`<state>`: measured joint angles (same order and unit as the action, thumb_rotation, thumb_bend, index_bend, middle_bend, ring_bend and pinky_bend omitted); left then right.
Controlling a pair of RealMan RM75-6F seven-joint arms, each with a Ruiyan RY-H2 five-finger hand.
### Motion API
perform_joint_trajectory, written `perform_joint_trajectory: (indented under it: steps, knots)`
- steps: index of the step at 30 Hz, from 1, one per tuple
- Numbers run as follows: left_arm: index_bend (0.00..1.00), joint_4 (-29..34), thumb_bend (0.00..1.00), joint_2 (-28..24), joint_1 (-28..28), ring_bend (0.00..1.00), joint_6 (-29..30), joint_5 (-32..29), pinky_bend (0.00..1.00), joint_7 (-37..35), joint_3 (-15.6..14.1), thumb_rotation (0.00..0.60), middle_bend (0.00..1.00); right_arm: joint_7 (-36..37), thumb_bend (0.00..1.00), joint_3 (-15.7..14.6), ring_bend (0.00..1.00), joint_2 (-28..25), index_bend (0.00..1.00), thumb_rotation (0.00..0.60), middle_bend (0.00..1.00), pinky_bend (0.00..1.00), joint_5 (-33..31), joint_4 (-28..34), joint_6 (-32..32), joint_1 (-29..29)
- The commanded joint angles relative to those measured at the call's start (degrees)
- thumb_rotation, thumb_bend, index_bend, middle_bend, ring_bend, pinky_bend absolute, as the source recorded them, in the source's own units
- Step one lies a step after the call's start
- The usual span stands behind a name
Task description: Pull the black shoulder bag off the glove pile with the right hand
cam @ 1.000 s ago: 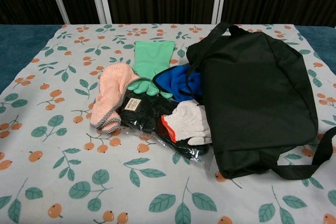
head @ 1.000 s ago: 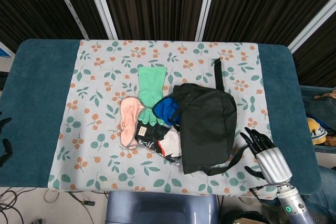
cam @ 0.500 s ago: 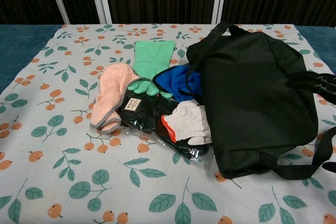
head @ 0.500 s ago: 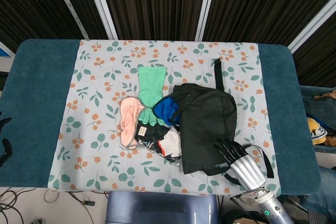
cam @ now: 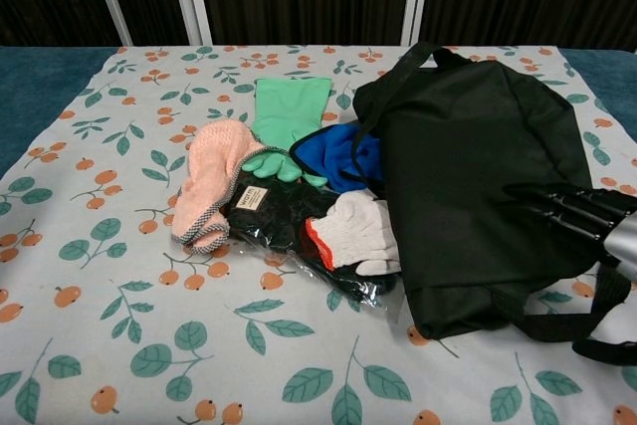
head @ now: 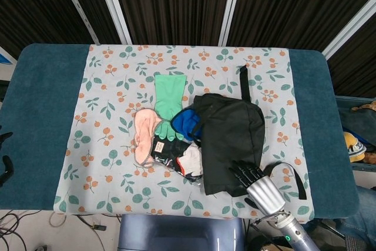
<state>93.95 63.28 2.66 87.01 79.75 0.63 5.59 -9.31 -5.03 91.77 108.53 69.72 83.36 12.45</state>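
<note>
The black shoulder bag is sitting on the floral tablecloth, right of centre, and its left edge overlaps the glove pile, covering part of the blue glove and butting up against the white knit glove. One strap runs straight off the bag's top toward the back of the table, and another strap loop trails off the bag's lower right corner.

Your right hand is at the bag's lower right corner with the dark fingers stretched out flat and a bit apart, lying over the bag's fabric. In the chest view they point left across the bag's front panel. It doesn't look like you've got anything pinched or gripped, it's just fingers extended on top of the bag. Can't tell how hard they're pressing, though.

Left of the bag, the pile goes: the green rubber glove lying lengthwise with its cuff toward the back, the pink knit glove further left, and a clear packet of black gloves at the front of the pile, with the white knit glove on top of it.

Way over from the bag, your left hand barely peeks in at the edge of the head view, past the teal table. You only see a couple of dark finger shapes, so I can't tell how it's set.
</note>
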Motion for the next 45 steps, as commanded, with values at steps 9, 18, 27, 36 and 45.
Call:
perform_joint_trajectory:
  steps: [9, 18, 27, 36, 45]
  knots:
    - [0.18, 0.3, 0.69, 0.2, 0.0, 0.08, 0.1, -0.8, 0.03, 0.9, 0.4, 0.6, 0.06, 2.7, 0.15, 0.8, 0.06, 6.7, 0.03, 0.6, 0.02, 0.17, 0.9, -9.0, 2.6, 1.7]
    - [0.18, 0.5, 0.7, 0.4, -0.1, 0.08, 0.2, -1.3, 0.03, 1.5, 0.5, 0.6, 0.06, 5.1, 0.15, 1.3, 0.03, 10.8, 0.03, 0.6, 0.02, 0.17, -0.7, -15.4, 2.2, 3.1]
    - [0.18, 0.7, 0.7, 0.3, -0.2, 0.08, 0.3, -1.6, 0.03, 1.9, 0.7, 0.6, 0.06, 5.3, 0.19, 2.5, 0.07, 12.9, 0.06, 0.6, 0.11, 0.17, -2.7, -16.8, -1.3, 5.7]
    - [0.18, 1.1, 0.7, 0.3, -0.1, 0.08, 0.0, -2.0, 0.03, 2.2, 0.8, 0.6, 0.06, 7.7, 0.46, 3.4, 0.29, 15.0, 0.31, 0.6, 0.32, 0.19, -4.5, -18.2, -1.9, 7.7]
    - [0.18, 1.5, 0.7, 0.1, 0.0, 0.08, -0.2, -2.4, 0.03, 2.5, 0.9, 0.6, 0.06, 11.7, 0.7, 4.5, 0.5, 16.1, 0.55, 0.6, 0.52, 0.36, -6.8, -18.8, -1.2, 8.3]
